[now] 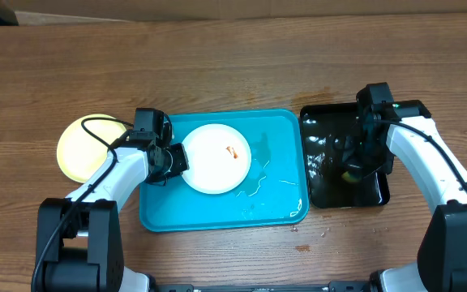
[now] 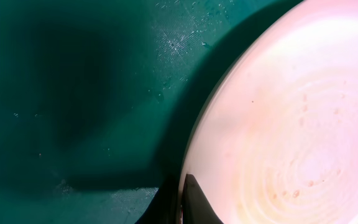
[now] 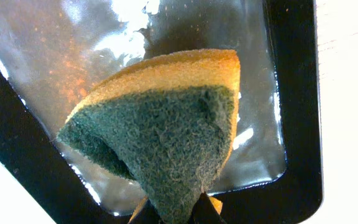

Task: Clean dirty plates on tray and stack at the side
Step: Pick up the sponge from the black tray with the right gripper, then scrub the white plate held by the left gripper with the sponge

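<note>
Round white plastic plate [image 1: 213,166] in turquoise rectangular tray [image 1: 278,203]; pale yellow round plate [image 1: 75,150] left of it, glossy black tray [image 1: 323,182] right.

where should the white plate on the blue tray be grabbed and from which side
Pinch the rim on its left side, coming from the left. The white plate is thin and flat, so only its edge can be pinched, and the left gripper is shut on exactly that edge. It probably leaves the red smear open to the sponge held by the right gripper.
</note>
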